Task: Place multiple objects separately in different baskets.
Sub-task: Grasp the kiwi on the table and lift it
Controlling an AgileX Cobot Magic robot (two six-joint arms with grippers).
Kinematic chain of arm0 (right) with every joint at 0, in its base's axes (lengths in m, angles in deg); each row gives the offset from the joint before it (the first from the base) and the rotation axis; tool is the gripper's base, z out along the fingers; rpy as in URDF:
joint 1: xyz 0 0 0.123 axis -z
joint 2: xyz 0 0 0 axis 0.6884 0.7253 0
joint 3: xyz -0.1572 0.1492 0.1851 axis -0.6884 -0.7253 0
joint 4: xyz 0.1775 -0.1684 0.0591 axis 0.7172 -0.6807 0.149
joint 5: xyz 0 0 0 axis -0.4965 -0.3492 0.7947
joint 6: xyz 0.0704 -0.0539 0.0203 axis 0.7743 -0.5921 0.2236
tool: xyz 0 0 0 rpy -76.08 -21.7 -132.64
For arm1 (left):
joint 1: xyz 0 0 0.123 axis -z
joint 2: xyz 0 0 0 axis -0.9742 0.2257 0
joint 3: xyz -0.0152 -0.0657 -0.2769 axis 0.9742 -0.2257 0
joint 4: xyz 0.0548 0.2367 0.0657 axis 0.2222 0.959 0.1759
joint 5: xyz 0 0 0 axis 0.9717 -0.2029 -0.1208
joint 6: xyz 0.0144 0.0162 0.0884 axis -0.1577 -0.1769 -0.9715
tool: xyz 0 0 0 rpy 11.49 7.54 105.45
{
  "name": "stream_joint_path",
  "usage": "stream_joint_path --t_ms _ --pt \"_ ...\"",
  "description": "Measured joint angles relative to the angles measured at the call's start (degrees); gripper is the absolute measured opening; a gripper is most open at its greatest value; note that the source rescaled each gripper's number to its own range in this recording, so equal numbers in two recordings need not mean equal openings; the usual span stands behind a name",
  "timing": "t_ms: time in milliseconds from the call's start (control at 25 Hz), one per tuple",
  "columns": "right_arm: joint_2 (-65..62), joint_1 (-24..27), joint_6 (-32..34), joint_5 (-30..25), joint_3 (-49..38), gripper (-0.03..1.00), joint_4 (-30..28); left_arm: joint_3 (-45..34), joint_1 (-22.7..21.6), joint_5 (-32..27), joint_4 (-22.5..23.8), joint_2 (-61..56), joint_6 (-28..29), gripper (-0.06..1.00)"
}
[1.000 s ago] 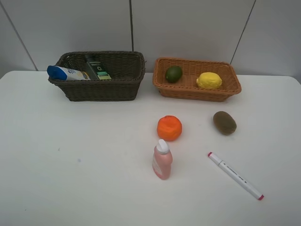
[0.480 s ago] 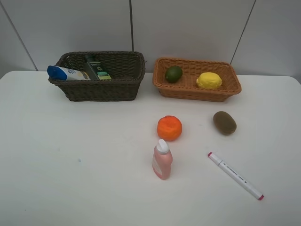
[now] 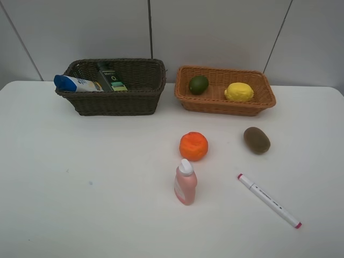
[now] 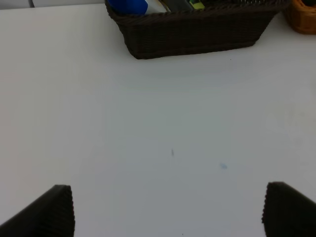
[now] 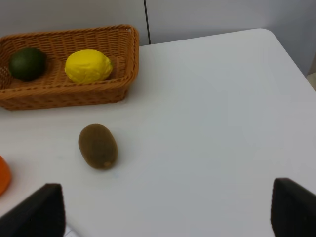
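The dark brown basket (image 3: 115, 102) at the back left holds the blue-capped white bottle (image 3: 75, 84) and the black-green pump bottle (image 3: 110, 76). The orange-tan basket (image 3: 226, 105) beside it holds the lime (image 3: 198, 84) and lemon (image 3: 238, 92). On the table lie the orange (image 3: 193, 145), kiwi (image 3: 257, 140), upright pink bottle (image 3: 185, 183) and red-tipped marker (image 3: 269, 200). Neither arm shows in the high view. My left gripper (image 4: 168, 210) is open over bare table before the dark basket (image 4: 192, 32). My right gripper (image 5: 168, 212) is open, short of the kiwi (image 5: 98, 145).
The white table (image 3: 80, 188) runs to a grey panelled wall behind the baskets. In the right wrist view the table's far right corner (image 5: 269, 34) shows, and the lemon (image 5: 88, 65) and lime (image 5: 27, 63) sit in the tan basket (image 5: 64, 94).
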Motion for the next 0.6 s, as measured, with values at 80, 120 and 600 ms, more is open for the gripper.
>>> stream_joint_path --t_ms 80,120,600 --pt "0.19 0.00 0.00 0.00 0.00 0.98 -0.09 0.00 0.00 0.00 0.00 0.00 0.00 1.00" --pt "0.90 0.00 0.00 0.06 0.05 0.98 -0.53 0.00 0.00 0.00 0.00 0.00 0.00 1.00" --pt "46.70 -1.26 1.13 11.91 8.17 0.98 -3.20 0.00 0.00 0.05 -0.04 0.00 0.00 1.00"
